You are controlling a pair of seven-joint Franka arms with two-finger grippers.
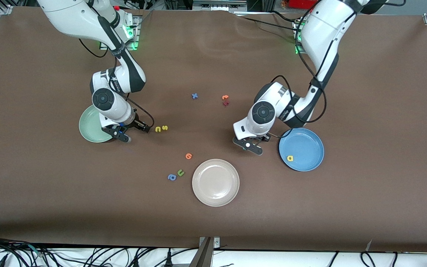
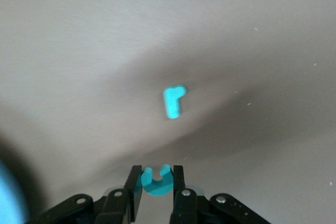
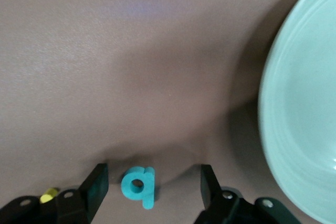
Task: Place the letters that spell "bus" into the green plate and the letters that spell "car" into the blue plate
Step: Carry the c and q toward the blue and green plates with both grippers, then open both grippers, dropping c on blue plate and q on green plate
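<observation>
Plainly, the risks here sit in two small grasps. Nearest the front camera lies the beige plate (image 1: 215,182), with a blue "a" (image 1: 171,177) and green "u" (image 1: 180,172) beside it, decoys that could be taken by mistake.

Farther up, the blue plate (image 1: 301,149) already holds the yellow "a" (image 1: 290,158). Just beside its rim the left gripper (image 2: 157,184) is low at the desk (image 1: 213,222), jaws pinching the teal "c" (image 2: 156,179); the teal "r" (image 2: 174,103) lies free on the desk close by. The hold looks to be on the foam's edge, so I judge it could twist or drop out on lifting.

The right gripper (image 3: 152,187) is down beside the green plate (image 3: 302,124), jaws spread either side of the teal "b" (image 3: 139,185). Closing off-centre could flick it away. The yellow "u" (image 1: 158,129) and yellow "s" (image 1: 164,128) wait just beside it.
</observation>
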